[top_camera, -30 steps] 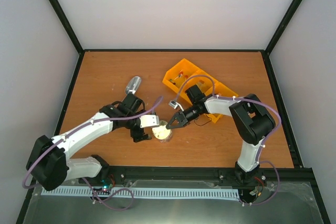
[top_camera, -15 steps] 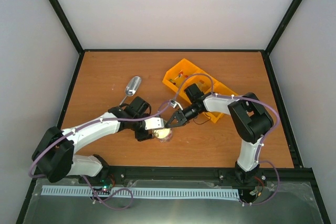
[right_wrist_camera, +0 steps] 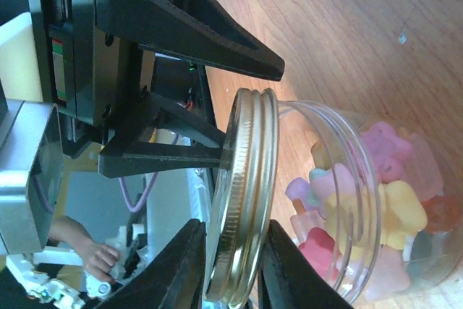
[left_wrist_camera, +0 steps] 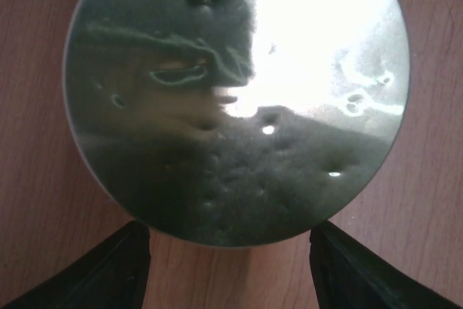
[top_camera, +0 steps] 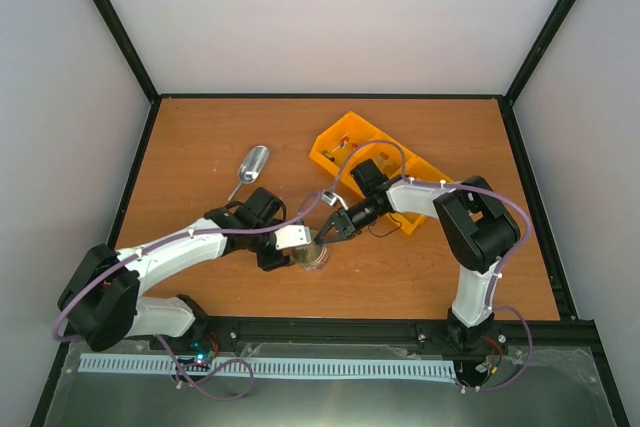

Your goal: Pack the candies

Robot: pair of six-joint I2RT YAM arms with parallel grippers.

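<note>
A clear jar [right_wrist_camera: 347,179] lies sideways in the right wrist view, holding pastel candies [right_wrist_camera: 383,208] in pink, yellow and red. A gold metal lid [right_wrist_camera: 249,200] sits against the jar's mouth. My right gripper [right_wrist_camera: 235,251] is opening at the lid's rim. From above, the jar [top_camera: 313,257] stands near the table's front middle, with the right gripper [top_camera: 324,242] over it. The lid [left_wrist_camera: 239,106] fills the left wrist view. My left gripper [left_wrist_camera: 229,228] is open, its fingertips at the lid's near edge. It lies just left of the jar [top_camera: 294,250].
A metal scoop [top_camera: 254,164] lies on the table behind the left arm. A yellow compartment tray [top_camera: 375,162] with a few small candies stands at the back right, partly under the right arm. A black frame rail runs along the table's near edge.
The right gripper has stayed at the lid over the jar's mouth, hiding the candies from above. The left gripper has moved down, close up against the jar.
</note>
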